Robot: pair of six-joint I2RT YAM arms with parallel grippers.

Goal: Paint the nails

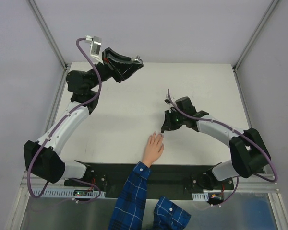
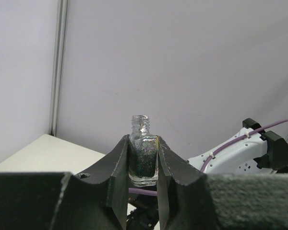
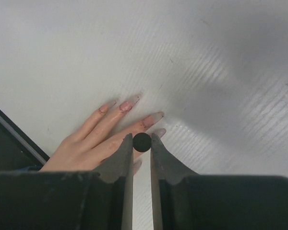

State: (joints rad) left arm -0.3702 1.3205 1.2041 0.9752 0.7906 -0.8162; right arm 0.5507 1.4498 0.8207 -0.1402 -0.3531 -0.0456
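Note:
A light-skinned hand (image 1: 152, 149) in a blue plaid sleeve (image 1: 133, 191) lies flat, palm down, on the white table (image 1: 134, 105). Its long pale nails (image 3: 126, 105) point toward the back of the table; reddish smears mark the fingers. My right gripper (image 3: 142, 143) hovers right over the index finger, shut on a round black brush cap (image 3: 142, 142); the brush below it is hidden. In the top view this right gripper (image 1: 162, 130) sits at the fingertips. My left gripper (image 2: 143, 141), raised at the back left, is shut on an uncapped glass bottle of dark glitter polish (image 2: 144, 155).
A black base plate (image 1: 149, 173) runs along the near edge under the wrist. A second plaid sleeve (image 1: 173, 215) shows at the bottom. Metal frame posts (image 1: 48, 33) and pale walls enclose the table. The right arm (image 2: 230, 154) shows in the left wrist view.

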